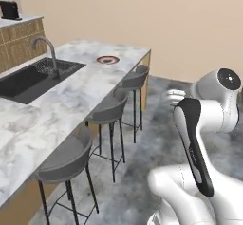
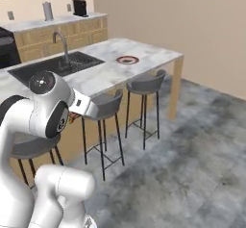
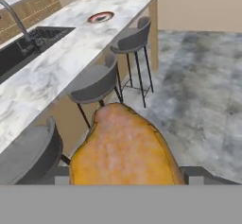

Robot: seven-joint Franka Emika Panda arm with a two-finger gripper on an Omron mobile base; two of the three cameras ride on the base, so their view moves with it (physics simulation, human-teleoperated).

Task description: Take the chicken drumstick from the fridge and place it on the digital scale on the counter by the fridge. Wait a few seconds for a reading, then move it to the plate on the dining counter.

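The chicken drumstick [image 3: 124, 147], golden-brown and lumpy, takes up the lower middle of the hand view, close to the camera. My gripper [image 3: 125, 179] is shut on it, and the meat hides most of the fingers. I am off the long side of the dining counter [image 1: 71, 93], above the stools. A sliver of the drumstick [image 2: 72, 119] peeks out under the hand in the right base view. The plate [image 1: 107, 60] [image 2: 128, 59] [image 3: 100, 17], red-rimmed with a dark centre, lies near the counter's far end, well ahead of the gripper. The fridge and the digital scale are out of view.
A black sink [image 1: 33, 79] with a curved tap [image 1: 47, 48] is set into the counter's left half. Three grey stools [image 1: 110, 110] stand along its overhanging edge. Open grey floor [image 2: 192, 140] lies to the right. A back counter with a dark appliance [image 2: 79, 6] runs behind.
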